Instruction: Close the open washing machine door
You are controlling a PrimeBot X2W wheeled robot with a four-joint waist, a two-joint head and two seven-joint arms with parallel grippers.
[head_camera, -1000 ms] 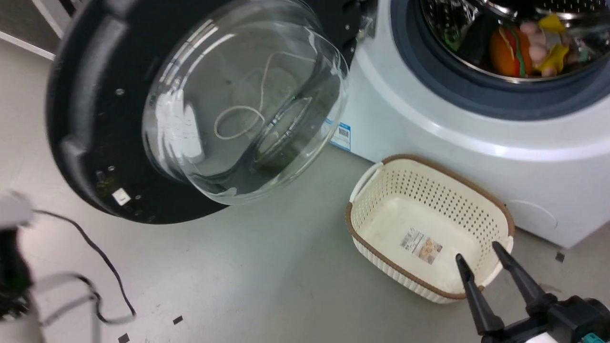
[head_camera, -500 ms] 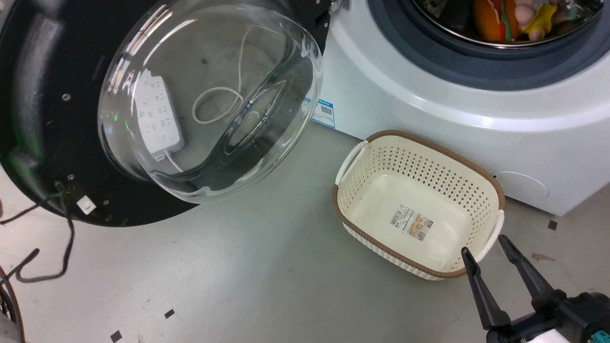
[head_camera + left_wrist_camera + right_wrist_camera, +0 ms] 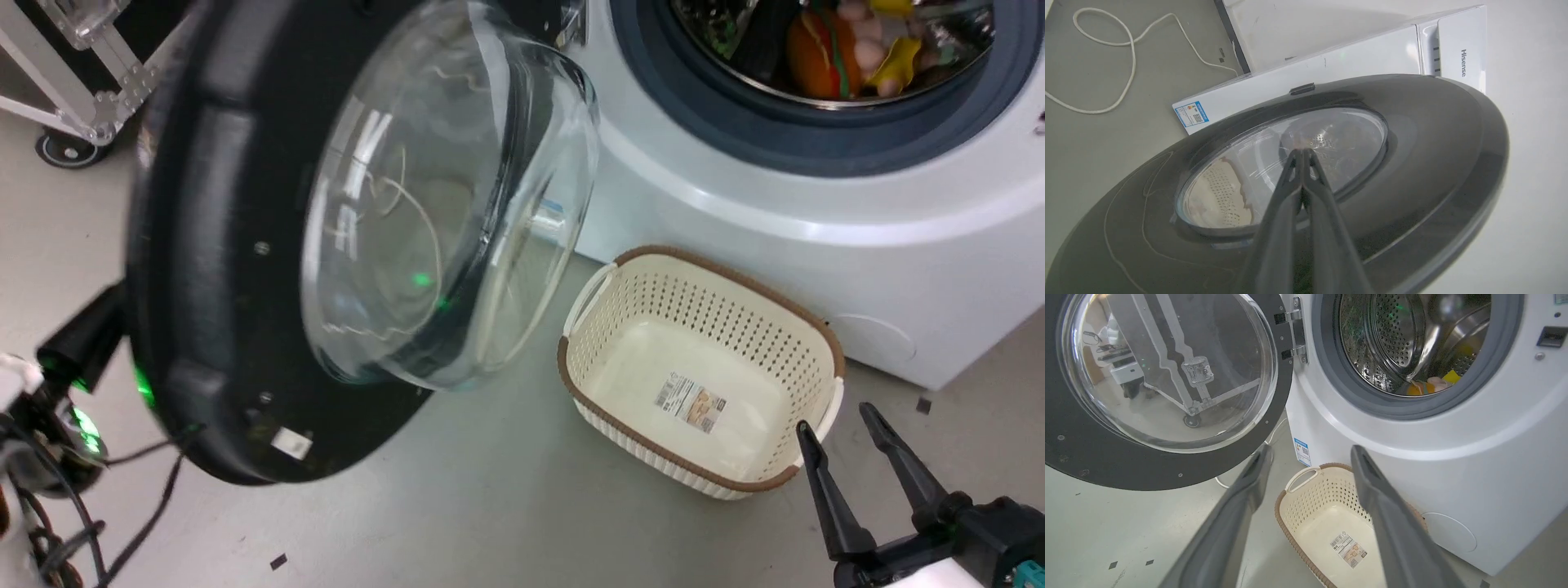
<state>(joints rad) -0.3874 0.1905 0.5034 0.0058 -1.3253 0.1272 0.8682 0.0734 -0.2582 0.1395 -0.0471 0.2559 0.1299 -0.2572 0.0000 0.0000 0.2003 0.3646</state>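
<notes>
Head view: the large round black-rimmed washing machine door with its bulging clear glass bowl (image 3: 424, 220) stands part-open at left. It is swung out toward us from the big white front-loading washing machine (image 3: 775, 245), bowl facing right. The drum opening at far right is uncovered, with coloured toys (image 3: 816, 57) inside. A cream perforated plastic basket with a brown rim (image 3: 718, 314) sits on the grey floor just in front of the machine, right of the door. We think the door passes above it but cannot be sure. The right gripper (image 3: 837, 420) is at near right, its two dark fingers apart and holding nothing, just beside the basket's near corner and well apart from the door. Left wrist view: the left gripper (image 3: 1301, 152) has its fingers pressed together and empty, tips on or just off the clear window in the door's glossy dark outer face. We cannot confirm contact. The machine's white side lies beyond the door. Right wrist view: the fingers are spread wide. The door is at left, its metal hinge (image 3: 1295, 332) joining it to the machine, and the steel perforated drum (image 3: 1384, 343) is to the right. Judgement: the push-to-close step is in hand, door roughly midway. The next move calls for the left gripper to press the outer face rightward along the hinge arc until the bowl seats in the grey rubber seal (image 3: 1327, 375) and the latch catches.
</notes>
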